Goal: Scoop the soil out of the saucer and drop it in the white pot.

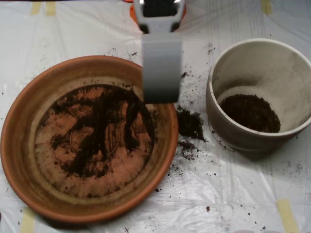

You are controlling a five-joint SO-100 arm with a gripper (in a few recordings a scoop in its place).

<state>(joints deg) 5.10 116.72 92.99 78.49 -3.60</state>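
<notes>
Mostly we are looking at the saucer (19,145) filling the left of the frame, holding only thin streaks of soil (102,131). At the right, the white pot (291,73) is already carrying a dark layer. At top centre our scoop (161,73) is hovering over the saucer's rim. Spilled crumbs (189,124) are lying between the two vessels.

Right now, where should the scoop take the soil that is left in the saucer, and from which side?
Probably the thickest dark streak of soil near the saucer's middle. Bring the scoop straight down from above: the layer is thin and smeared on a flat bottom, and the raised rim blocks a sideways approach.
</notes>
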